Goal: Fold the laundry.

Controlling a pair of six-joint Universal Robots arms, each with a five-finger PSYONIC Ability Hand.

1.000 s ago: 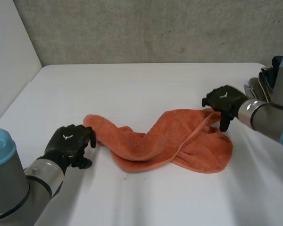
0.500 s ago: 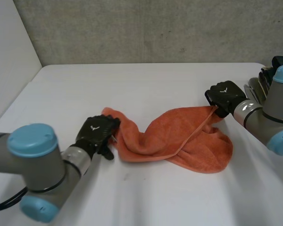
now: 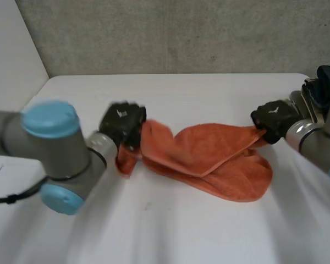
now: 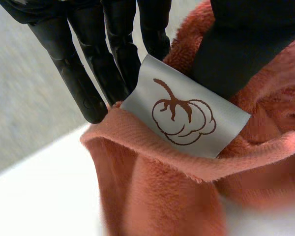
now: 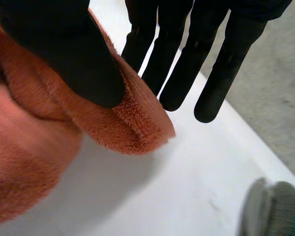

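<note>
An orange towel [image 3: 209, 154] lies crumpled across the middle of the white table [image 3: 170, 231]. My left hand [image 3: 124, 124] is shut on the towel's left end and holds it raised off the table. In the left wrist view its thumb [image 4: 246, 44] and fingers [image 4: 83, 73] pinch the towel's hem [image 4: 157, 147] at a white label [image 4: 184, 115] printed with a brown cotton boll. My right hand [image 3: 272, 118] is shut on the towel's right corner. In the right wrist view its thumb [image 5: 64, 44] presses that corner [image 5: 132, 123] against its fingers [image 5: 187, 64].
A dark bundle and a grey rack [image 3: 313, 93] stand at the table's right edge, close to my right arm. A grey object [image 5: 273, 209] lies on the table beyond my right hand. A concrete wall [image 3: 170, 33] runs behind the table.
My left hand closed on the towel's left end and carried it up and towards the right. My right hand closed on the right corner and drew it slightly right.
</note>
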